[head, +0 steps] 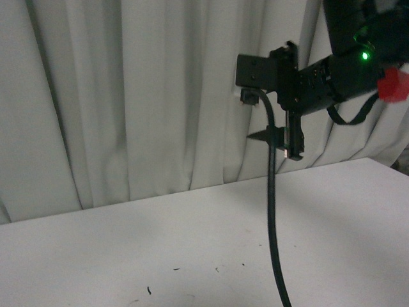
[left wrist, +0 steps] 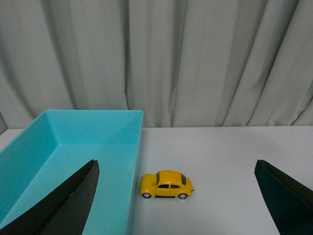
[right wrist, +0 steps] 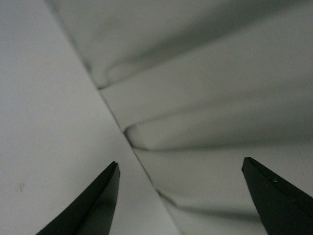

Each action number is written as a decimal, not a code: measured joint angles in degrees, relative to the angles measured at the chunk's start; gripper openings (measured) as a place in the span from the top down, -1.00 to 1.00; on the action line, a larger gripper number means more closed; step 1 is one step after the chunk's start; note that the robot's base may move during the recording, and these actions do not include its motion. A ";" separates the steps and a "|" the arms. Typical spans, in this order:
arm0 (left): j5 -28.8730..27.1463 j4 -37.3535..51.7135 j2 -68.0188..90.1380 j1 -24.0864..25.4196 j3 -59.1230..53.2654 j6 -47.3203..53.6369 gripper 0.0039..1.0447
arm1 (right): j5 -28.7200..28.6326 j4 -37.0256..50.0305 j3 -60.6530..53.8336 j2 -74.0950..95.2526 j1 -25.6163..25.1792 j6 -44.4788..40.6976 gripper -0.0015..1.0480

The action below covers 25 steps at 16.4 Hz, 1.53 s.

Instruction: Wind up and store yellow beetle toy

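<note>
The yellow beetle toy (left wrist: 166, 184) shows only in the left wrist view. It stands on its wheels on the white table, side-on, close beside the outer wall of a turquoise bin (left wrist: 98, 113). My left gripper (left wrist: 175, 164) is open and empty, with its fingers (left wrist: 73, 200) wide apart; the toy lies between them, farther off. My right gripper (head: 278, 144) is open and empty, held high above the table at the right; its wrist view (right wrist: 180, 161) shows only table and curtain. The toy and bin are out of the front view.
A white table (head: 192, 243) runs back to a pale pleated curtain (head: 128, 96). A black cable (head: 275, 224) hangs from the right arm down to the table's front. The bin's inside looks empty.
</note>
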 joint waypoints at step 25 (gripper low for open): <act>-0.02 0.00 0.00 0.00 0.00 -0.02 -0.88 | 19.37 29.20 -68.30 -66.88 4.55 71.10 0.96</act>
